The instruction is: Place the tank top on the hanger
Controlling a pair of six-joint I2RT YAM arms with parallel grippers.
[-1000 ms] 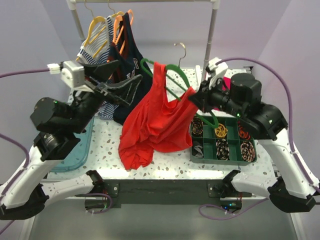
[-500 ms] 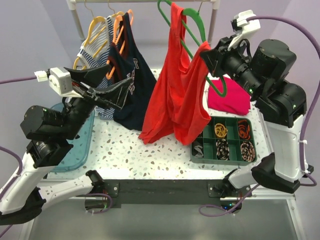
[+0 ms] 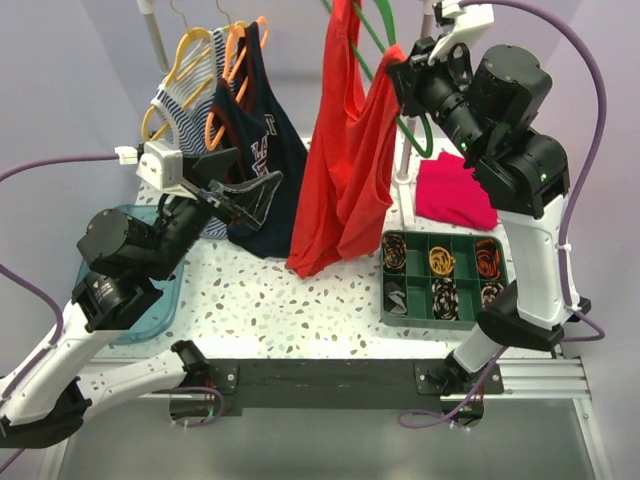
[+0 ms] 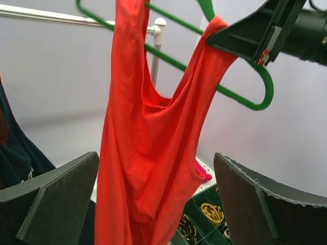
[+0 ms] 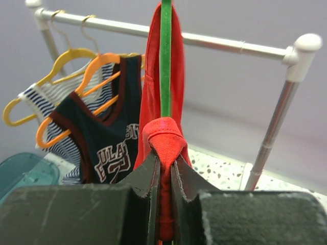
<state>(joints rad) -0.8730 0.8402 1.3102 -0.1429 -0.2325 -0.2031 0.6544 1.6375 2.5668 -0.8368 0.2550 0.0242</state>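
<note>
Pale lavender walls (image 3: 70, 70) close the scene in on the left, on the right and behind, evenly lit with only soft shadows. The tabletop (image 3: 330, 310) is white with dark speckles. At its far edge stands a silver garment rail (image 5: 230, 45) on white-capped posts (image 5: 271, 127). A black bar (image 3: 330, 380) runs along the near edge.

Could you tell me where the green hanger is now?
Top view, upper centre-right: the hanger is held up by the right gripper, jaws shut on it and a tank top strap, right of the navy top.
</note>
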